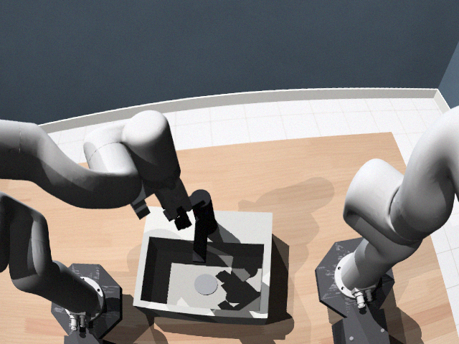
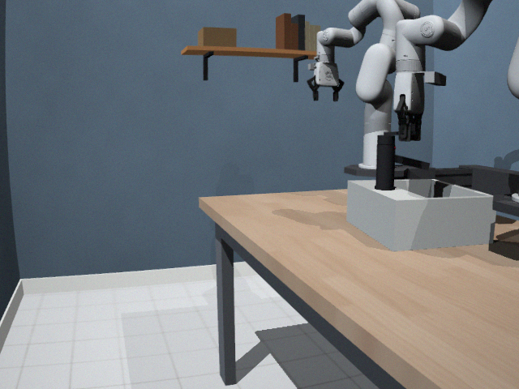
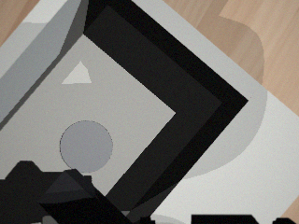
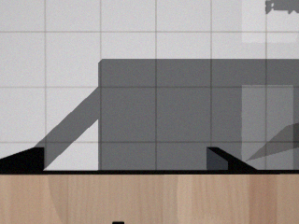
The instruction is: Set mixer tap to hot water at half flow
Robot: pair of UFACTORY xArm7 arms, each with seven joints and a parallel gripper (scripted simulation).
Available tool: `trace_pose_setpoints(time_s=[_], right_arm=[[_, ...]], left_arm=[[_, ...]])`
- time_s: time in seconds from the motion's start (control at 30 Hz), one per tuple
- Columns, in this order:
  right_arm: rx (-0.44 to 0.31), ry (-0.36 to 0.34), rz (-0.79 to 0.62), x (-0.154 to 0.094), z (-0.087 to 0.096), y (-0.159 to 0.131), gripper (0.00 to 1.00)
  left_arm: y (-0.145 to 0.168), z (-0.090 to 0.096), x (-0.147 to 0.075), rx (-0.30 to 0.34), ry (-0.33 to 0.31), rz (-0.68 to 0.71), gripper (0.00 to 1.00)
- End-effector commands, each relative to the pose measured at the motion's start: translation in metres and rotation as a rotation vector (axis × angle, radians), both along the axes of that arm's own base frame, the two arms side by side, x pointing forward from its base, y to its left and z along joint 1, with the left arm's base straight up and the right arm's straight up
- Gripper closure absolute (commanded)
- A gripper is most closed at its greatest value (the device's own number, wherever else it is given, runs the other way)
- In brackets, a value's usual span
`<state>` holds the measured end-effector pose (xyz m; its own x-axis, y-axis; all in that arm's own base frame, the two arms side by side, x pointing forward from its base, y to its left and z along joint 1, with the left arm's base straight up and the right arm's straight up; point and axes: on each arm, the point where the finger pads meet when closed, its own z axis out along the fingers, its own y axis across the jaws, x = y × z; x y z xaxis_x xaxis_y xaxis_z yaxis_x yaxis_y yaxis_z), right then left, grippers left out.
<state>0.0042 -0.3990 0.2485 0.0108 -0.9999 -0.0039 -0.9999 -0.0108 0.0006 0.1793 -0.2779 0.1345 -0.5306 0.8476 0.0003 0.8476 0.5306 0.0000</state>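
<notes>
The black mixer tap stands on the sink's rear ledge, its spout reaching over the basin. The thin dark lever lies across its top, looks near level in the exterior view and points toward my left gripper. No red dot shows just under the tap's top. My left gripper is partly open and empty, beside the lever's end; I cannot tell whether they touch. My right gripper is wide open and empty, high and away from the tap.
The pale sink box has a round grey drain in its floor. It stands on the wooden table between the two arm bases. A wall shelf holds a box and several books.
</notes>
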Motion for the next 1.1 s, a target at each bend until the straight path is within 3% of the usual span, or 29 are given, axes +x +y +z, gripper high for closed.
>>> trace_pose_setpoints(time_s=[0.0, 0.7, 1.07], right_arm=[[-0.004, -0.001, 0.000, 0.000, 0.001, -0.001, 0.00], [-0.004, -0.001, 0.000, 0.000, 0.001, -0.001, 0.00], [-0.004, -0.001, 0.000, 0.000, 0.001, -0.001, 0.00]], left_arm=[[-0.001, 0.001, 0.001, -0.003, -0.002, 0.000, 0.36], [-0.001, 0.008, 0.001, -0.003, -0.002, 0.000, 0.36], [-0.001, 0.034, 0.001, -0.003, -0.002, 0.000, 0.36]])
